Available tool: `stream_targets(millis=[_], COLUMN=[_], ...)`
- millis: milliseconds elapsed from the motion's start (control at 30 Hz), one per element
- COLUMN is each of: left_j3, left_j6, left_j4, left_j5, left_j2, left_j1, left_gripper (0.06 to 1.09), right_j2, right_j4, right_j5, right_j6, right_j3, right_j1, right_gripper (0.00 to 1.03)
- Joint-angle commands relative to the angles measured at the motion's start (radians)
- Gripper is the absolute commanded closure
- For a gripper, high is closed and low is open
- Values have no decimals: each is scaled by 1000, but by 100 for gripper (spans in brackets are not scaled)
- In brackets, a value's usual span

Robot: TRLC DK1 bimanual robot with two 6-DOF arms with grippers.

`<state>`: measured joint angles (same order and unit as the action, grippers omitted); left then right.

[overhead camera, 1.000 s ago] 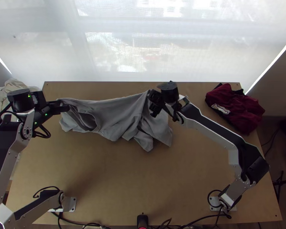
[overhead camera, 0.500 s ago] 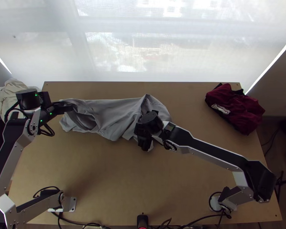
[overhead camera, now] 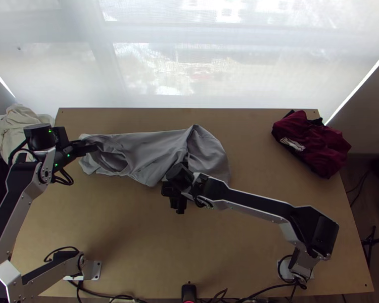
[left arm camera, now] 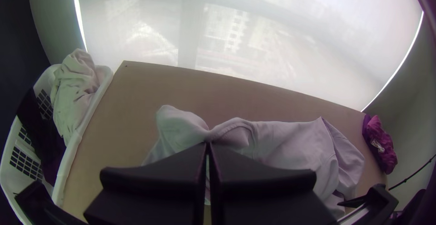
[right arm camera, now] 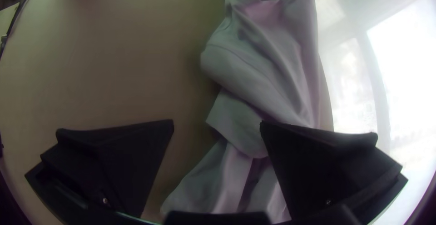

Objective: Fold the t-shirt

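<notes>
from here the shirt (overhead camera: 156,151) lies bunched on the table (overhead camera: 139,242), upper middle of the frame. left claw (left arm camera: 208,144) pinches its left end; right claw (right arm camera: 217,123), fingers apart, is by its lower edge. i'd guess they're straightening; next, the right should grip and spread.

The t-shirt (overhead camera: 156,154) was plain light grey. It lay bunched and creased, extended crosswise over the far half of the table (overhead camera: 260,242). At its left end, the fabric was pinched next to a curved, seamed band; an opening showed near that end. The right end spread wider, with a ridge-like fold running across it.
</notes>
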<state>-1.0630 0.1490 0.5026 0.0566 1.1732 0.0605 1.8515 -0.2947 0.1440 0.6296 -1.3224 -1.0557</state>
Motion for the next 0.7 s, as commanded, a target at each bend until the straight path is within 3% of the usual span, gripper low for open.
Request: stream_targets(millis=[0, 667], left_j3=[31, 35], left_j6=[7, 0], left_j4=[1, -1], left_j5=[0, 2], left_j2=[-9, -10], left_j1=[1, 2], left_gripper=[105, 105], right_j2=[100, 204], right_j4=[6, 5], right_j5=[-24, -29], right_j6=[24, 48], right_j3=[-61, -115], right_j1=[3, 74], right_gripper=[27, 49])
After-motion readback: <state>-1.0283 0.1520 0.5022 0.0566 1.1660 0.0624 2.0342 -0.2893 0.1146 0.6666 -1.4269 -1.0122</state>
